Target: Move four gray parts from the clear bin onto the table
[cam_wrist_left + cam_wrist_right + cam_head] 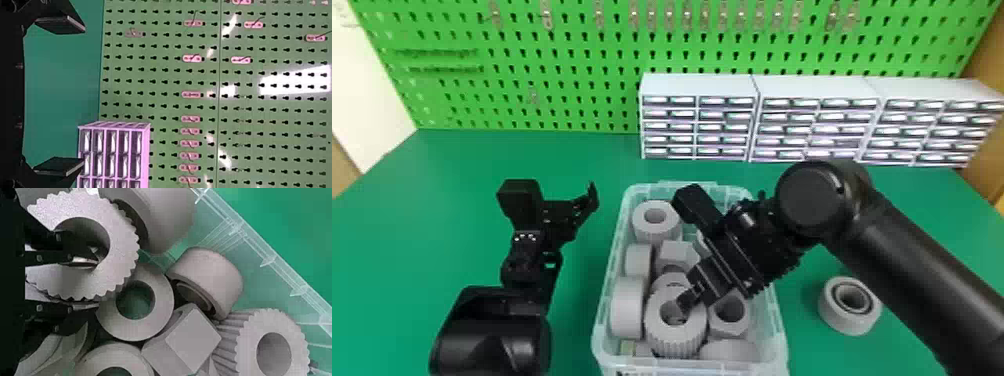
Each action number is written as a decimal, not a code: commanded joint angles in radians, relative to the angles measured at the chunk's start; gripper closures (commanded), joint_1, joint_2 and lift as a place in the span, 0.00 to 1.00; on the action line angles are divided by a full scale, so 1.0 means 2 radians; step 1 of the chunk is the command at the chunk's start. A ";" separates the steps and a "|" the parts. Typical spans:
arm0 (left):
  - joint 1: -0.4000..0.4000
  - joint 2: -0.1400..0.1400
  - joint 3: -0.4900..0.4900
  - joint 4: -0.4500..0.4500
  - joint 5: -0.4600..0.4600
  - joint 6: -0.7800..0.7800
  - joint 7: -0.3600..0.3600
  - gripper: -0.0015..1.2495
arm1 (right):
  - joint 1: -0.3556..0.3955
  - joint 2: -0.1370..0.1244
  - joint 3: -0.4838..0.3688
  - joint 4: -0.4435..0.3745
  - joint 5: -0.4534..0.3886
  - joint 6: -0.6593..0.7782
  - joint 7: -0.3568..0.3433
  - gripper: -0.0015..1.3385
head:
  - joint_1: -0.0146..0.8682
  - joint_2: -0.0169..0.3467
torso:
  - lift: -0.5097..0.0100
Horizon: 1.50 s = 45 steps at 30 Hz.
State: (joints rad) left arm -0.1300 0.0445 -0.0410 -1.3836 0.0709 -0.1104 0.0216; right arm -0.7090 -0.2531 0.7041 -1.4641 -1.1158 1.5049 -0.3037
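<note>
Within the fingertips of the right gripper (97, 283) we find a gray toothed gear (677, 342), its wall clamped between the two fingers, one in the bore and one against the outer teeth. The gear lies in the clear bin (605, 295), among its neighbours. We judge this to be the start of a lift. Since only one side of the wall is held, the gear could swing or twist free as its weight comes onto the fingers. The plain ring (162, 301) just beside the tool could be dragged up with it, and the hexagonal nut (729, 329), to the tool's right, could snag its teeth. Should the lift be too low, the gear could knock the bin's wall on the way out.

We count two toothed gears, the second (657, 231) beyond the tool near the bin's far end, and at least eight other gray parts in the bin. One bearing-like ring (836, 319) rests on the green table (572, 160), well to the tool's right; we take it as the first of four, leaving three. The left gripper (83, 96) waits with fingers spread, to the tool's left outside the bin. Farthest off stand three drawer cabinets (699, 85) and one green pegboard (572, 85).
</note>
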 commanded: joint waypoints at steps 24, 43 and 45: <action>0.000 0.000 0.001 0.000 0.000 0.000 0.000 0.08 | -0.009 0.001 -0.034 0.000 0.001 0.011 0.000 0.74 | 0.80 0.24 | 0.88; 0.001 0.000 0.001 0.000 0.000 0.000 0.000 0.08 | -0.025 0.006 -0.082 -0.007 0.023 0.021 0.000 0.74 | 0.80 0.24 | 0.88; 0.002 0.001 0.001 0.000 0.000 0.000 0.000 0.08 | -0.027 0.007 -0.090 -0.010 0.027 0.024 0.000 0.74 | 0.80 0.24 | 0.88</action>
State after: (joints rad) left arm -0.1281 0.0448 -0.0390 -1.3833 0.0705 -0.1104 0.0220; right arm -0.7577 -0.2418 0.5526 -1.4763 -1.0755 1.5443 -0.3037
